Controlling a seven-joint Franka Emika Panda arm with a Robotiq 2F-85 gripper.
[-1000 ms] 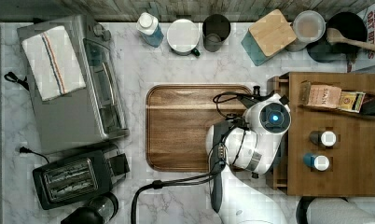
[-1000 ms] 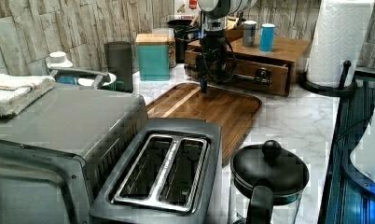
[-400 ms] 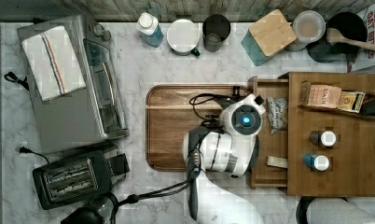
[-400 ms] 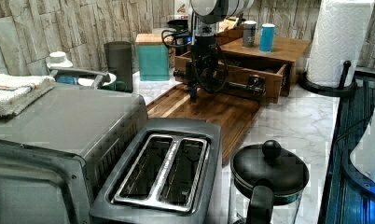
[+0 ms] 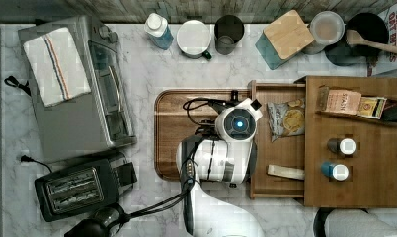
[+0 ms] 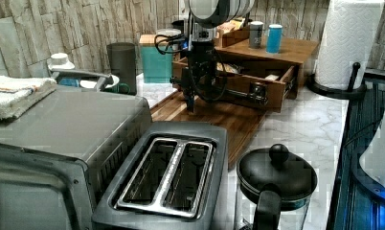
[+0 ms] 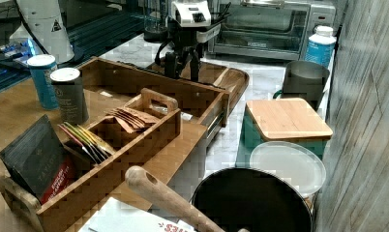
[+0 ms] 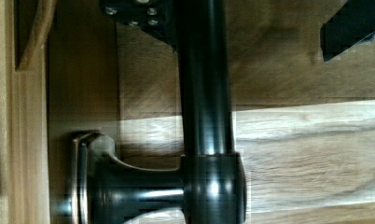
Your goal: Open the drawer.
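Because the wrist view looks straight down on it, the gripper shows its fingers spread, with the handle running between them and lying against 1 finger, apart from the other. That handle is a long, round black metal bar, glossy, carried on a flared mount fixed to the medium-brown front board.

In the top view the drawer stands drawn well out of the cabinet, toward 9 o'clock, its front edge over the 3 o'clock rim of the wooden tray. It is wide and shallow, with plain wooden walls. Inside, a snack bag lies toward the 12 o'clock end and a pale flat packet toward the 6 o'clock end.
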